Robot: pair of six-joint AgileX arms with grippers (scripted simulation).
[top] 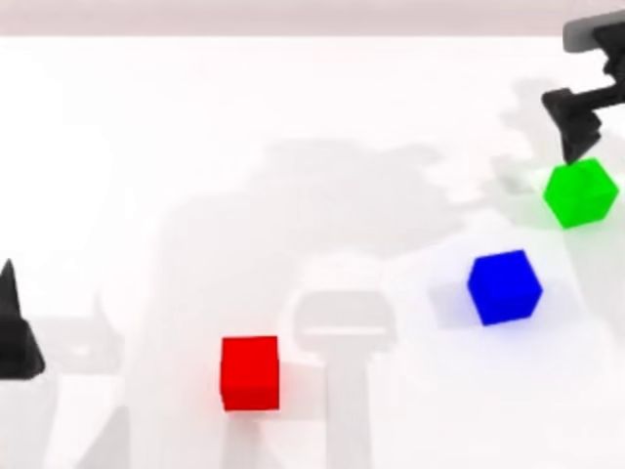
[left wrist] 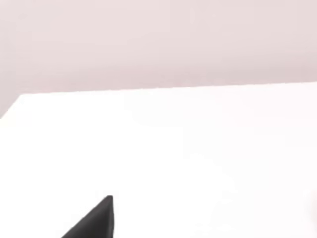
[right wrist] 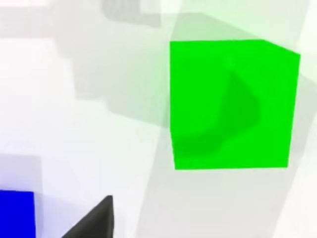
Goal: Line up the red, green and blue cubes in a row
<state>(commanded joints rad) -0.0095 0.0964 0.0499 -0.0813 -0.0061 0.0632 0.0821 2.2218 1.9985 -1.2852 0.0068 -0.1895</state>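
green cube: you have the small matte bright green cube [top: 580, 192] on the white table [top: 195, 147] at the top view's far right, near the back. it sits rotated, an edge turned toward the front.
right gripper: your black two-finger right gripper [top: 574, 125] hangs just behind and above that green cube, not visibly touching it. you cannot tell whether its fingers are spread or closed; the right wrist view shows only one dark fingertip [right wrist: 94, 220] and the cube's face [right wrist: 230, 104] below.
blue cube: the small matte bright blue cube [top: 504, 286] lies near the green one, forward and to its left, apart from it.
red cube: the small matte bright red cube [top: 250, 372] rests well apart, left of centre at the front.
left gripper: your black left gripper [top: 15, 332] is parked at the table's left edge; its finger state cannot be told.
handling: judge the green cube as light, rigid and not fragile; its flat matte sides should give fair grip.
where to hold: take it across two opposite flat faces, turning your wrist to match its rotation, never corner to corner.
risk: a pinch off-square would likely twist or squirt it away.
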